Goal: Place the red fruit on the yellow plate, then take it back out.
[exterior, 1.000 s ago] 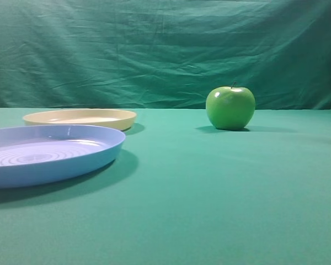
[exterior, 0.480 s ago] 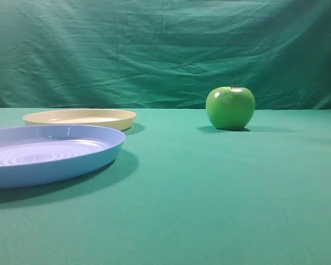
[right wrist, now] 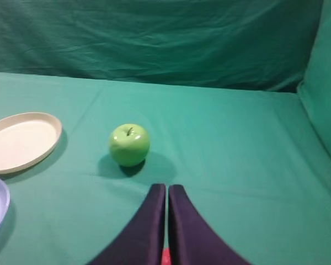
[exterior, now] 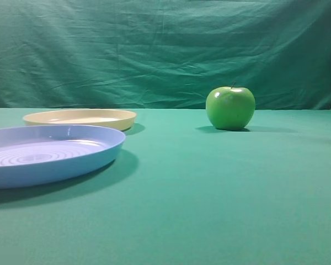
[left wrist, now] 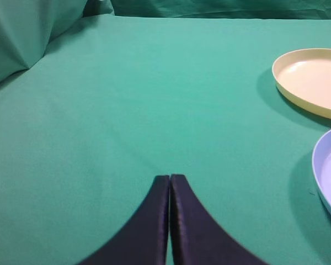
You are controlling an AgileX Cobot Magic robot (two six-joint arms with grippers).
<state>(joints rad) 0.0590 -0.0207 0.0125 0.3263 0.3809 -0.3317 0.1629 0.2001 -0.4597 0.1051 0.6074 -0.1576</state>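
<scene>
The yellow plate lies empty at the back left of the green cloth; it also shows in the left wrist view and the right wrist view. Of the red fruit only a thin red sliver shows, low in the slit between the right fingers; the rest is hidden behind them. My right gripper is shut, its tips short of the green apple. My left gripper is shut over bare cloth, left of both plates. Neither gripper appears in the exterior view.
A glossy green apple stands right of centre, also in the right wrist view. A larger light blue ridged plate sits in front of the yellow one. Green cloth drapes the back and sides.
</scene>
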